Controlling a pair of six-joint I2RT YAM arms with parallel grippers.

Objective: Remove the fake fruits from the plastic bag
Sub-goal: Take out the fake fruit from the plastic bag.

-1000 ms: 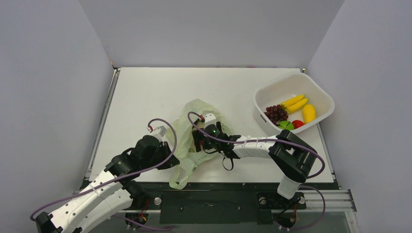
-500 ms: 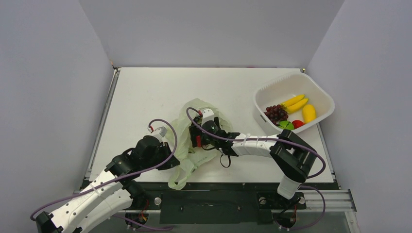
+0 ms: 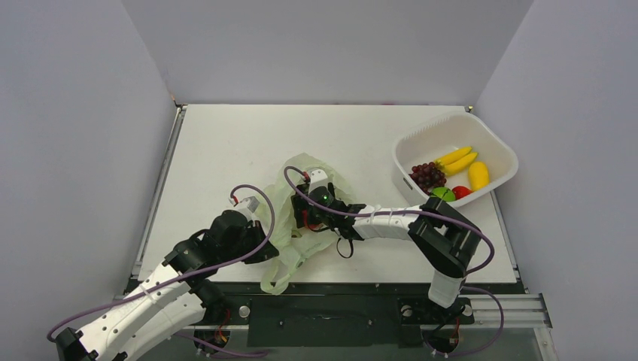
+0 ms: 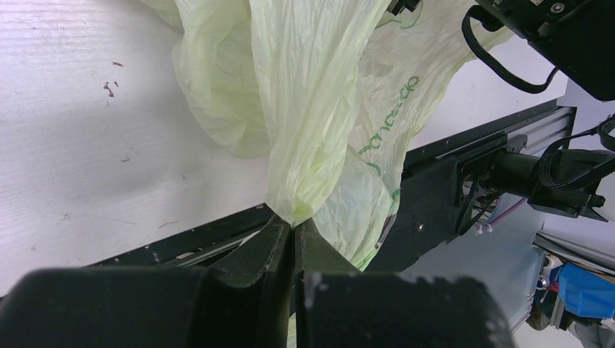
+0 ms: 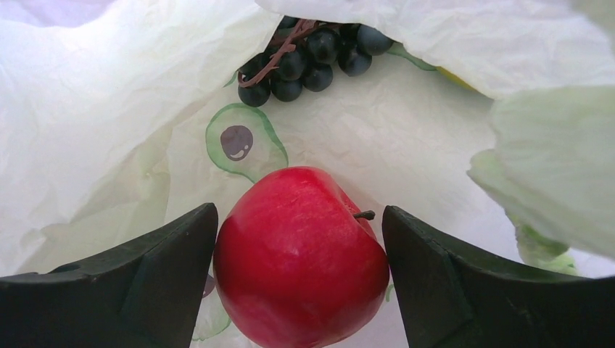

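The pale green plastic bag (image 3: pixel 290 241) lies crumpled near the table's front edge. My left gripper (image 4: pixel 294 228) is shut on a pinched fold of the bag (image 4: pixel 312 109) and holds it up. My right gripper (image 3: pixel 308 216) reaches into the bag's mouth. In the right wrist view, a glossy red apple (image 5: pixel 301 268) fills the gap of my right gripper (image 5: pixel 299 210), and both fingers are closing in on its sides. Behind the apple, a dark grape bunch (image 5: pixel 312 54) lies on the bag's inner wall (image 5: pixel 109 109). A sliver of yellow shows under a fold.
A white basket (image 3: pixel 451 120) stands at the back right. It holds yellow bananas (image 3: pixel 457 159), a purple grape bunch (image 3: pixel 426 175), a green fruit (image 3: pixel 442 193), a red fruit (image 3: pixel 461 192) and a yellow fruit (image 3: pixel 478 175). The right arm's cable loops over the bag.
My right gripper has pushed a little farther left into the bag and its jaws have narrowed around the apple. The left arm has kept still with the bag fold.
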